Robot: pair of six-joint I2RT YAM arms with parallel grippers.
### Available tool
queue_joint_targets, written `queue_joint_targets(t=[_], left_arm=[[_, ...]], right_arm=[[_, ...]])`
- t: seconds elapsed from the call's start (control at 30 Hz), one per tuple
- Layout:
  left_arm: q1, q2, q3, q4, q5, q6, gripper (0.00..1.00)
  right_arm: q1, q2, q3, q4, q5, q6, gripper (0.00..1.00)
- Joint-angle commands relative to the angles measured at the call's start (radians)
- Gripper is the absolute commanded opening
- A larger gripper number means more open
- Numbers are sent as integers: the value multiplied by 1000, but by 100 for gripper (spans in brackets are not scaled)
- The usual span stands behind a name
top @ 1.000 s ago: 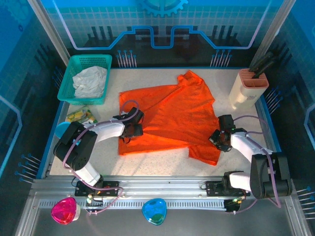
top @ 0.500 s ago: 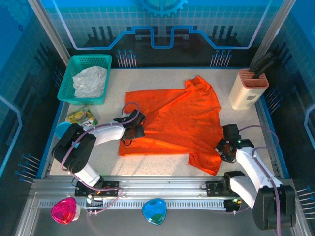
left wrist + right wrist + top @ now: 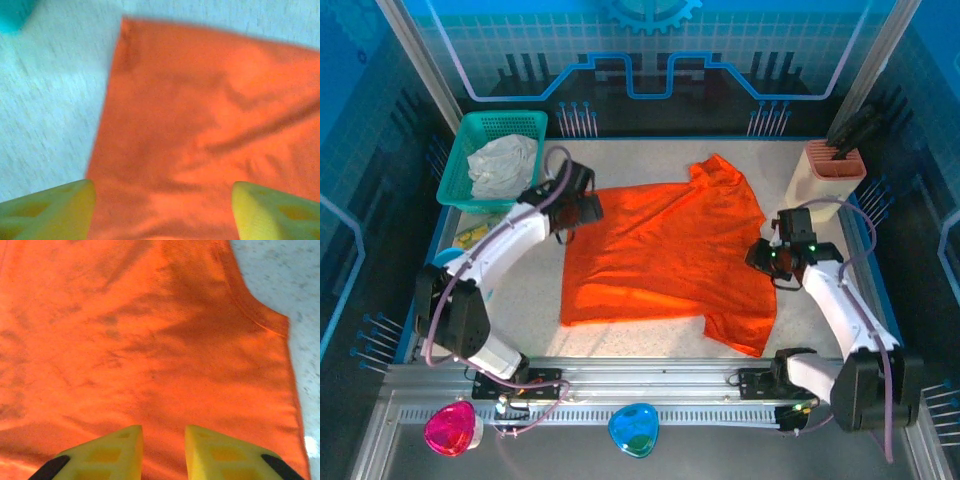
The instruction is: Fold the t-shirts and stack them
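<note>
Orange t-shirt (image 3: 665, 250) spread flat, grey t-shirt (image 3: 502, 165) seemingly crumpled in basket (image 3: 505, 124)

You've got a pale speckled bench (image 3: 640, 160) with a blue rim, aluminium rail (image 3: 650, 380) along the near edge. The back wall (image 3: 720, 40) is blue grid panelling with a gear graphic (image 3: 650, 12). Blue-tinted light all round.

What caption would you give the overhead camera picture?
Left gripper and right gripper hover at opposite sides of an orange t-shirt spread on the table.

Overhead and close, seemingly downward wrist views share orange t-shirt (image 3: 660, 250).
</note>
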Motion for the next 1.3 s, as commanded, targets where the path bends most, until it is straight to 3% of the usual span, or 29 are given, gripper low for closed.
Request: queue_joint_targets(t=[0.0, 0.17, 0.47, 0.7, 1.07, 1.27], left_arm=[[68, 162, 108, -41, 14, 109, 63], [133, 390, 305, -39, 24, 169, 53], [181, 630, 517, -51, 12, 225, 51], [190, 718, 579, -79, 15, 245, 51], [189, 720, 530, -56, 57, 225, 50], [190, 769, 597, -108, 70, 228, 50]], right_arm=[[24, 55, 27, 1, -63, -61, 27], [49, 77, 19, 21, -59, -55, 28], [52, 72, -8, 12, -44, -65, 27], [52, 90, -4, 11, -44, -62, 27], [58, 123, 14, 11, -43, -61, 26], [60, 129, 18, 8, -44, -61, 25]])
